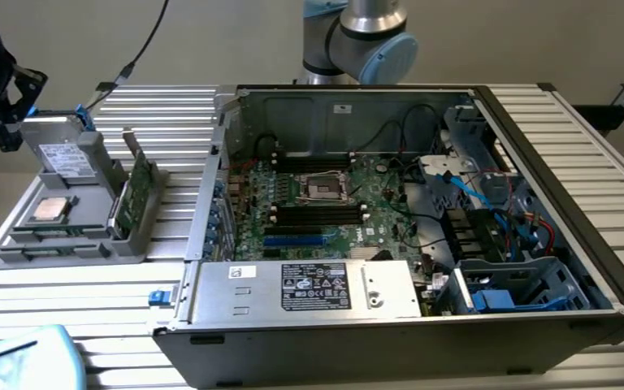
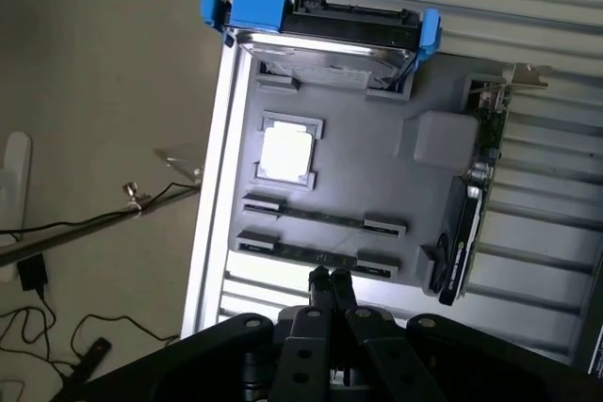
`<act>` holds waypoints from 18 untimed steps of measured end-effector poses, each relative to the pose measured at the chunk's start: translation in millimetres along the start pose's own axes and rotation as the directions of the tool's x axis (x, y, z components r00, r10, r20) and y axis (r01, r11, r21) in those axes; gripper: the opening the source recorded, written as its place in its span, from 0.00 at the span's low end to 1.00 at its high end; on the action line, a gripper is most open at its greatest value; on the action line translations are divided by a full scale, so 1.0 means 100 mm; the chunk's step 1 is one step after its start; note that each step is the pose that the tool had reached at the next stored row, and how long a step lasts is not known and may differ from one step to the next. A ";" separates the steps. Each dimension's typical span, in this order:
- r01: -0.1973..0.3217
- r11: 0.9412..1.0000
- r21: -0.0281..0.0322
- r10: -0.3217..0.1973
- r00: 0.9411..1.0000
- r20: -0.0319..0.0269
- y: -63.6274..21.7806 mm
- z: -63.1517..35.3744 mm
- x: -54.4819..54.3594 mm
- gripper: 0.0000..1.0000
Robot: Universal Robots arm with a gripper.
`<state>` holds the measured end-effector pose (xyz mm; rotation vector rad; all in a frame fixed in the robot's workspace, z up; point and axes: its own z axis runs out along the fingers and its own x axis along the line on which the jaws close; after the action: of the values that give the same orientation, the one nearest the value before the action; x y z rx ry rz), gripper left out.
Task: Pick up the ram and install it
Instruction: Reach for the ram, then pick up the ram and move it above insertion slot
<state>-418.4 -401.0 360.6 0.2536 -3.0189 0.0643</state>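
Note:
Two ram sticks stand on edge in the grey holder tray point(image 2: 377, 171); the nearer ram point(image 2: 311, 256) is thin and dark green, and the other point(image 2: 320, 217) lies parallel just beyond it. My gripper point(image 2: 330, 281) hangs above the tray's edge, close to the nearer ram, shut with nothing between its fingers. In the exterior view the gripper point(image 1: 9, 134) is above the far corner of the tray point(image 1: 14, 252) at the exterior view's left, and the ram point(image 1: 61, 236) lies low in the tray.
The tray also holds a silver processor point(image 2: 285, 151), a hard drive in a blue caddy point(image 2: 320, 25) and an upright expansion card point(image 2: 466, 233). An open computer case point(image 1: 399, 227) with motherboard and black memory slots point(image 1: 314, 214) stands in the middle. Cables lie on the floor point(image 2: 57, 233).

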 end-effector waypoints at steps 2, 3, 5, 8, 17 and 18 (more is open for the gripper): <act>-0.004 1.000 0.002 0.004 1.000 0.006 -0.001 0.004 0.00 0.11; -0.004 1.000 0.002 0.004 1.000 0.008 0.000 0.004 0.00 0.11; -0.004 1.000 0.002 0.004 1.000 0.008 0.000 0.005 0.00 0.11; -0.004 1.000 0.002 0.004 1.000 0.008 0.000 0.005 0.00 0.11; -0.002 1.000 0.002 0.002 1.000 0.008 0.000 0.005 0.00 0.11; 0.013 1.000 0.004 -0.013 1.000 0.009 0.000 0.005 0.00 0.11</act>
<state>-418.5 -401.0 360.1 0.2745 -3.0258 0.0677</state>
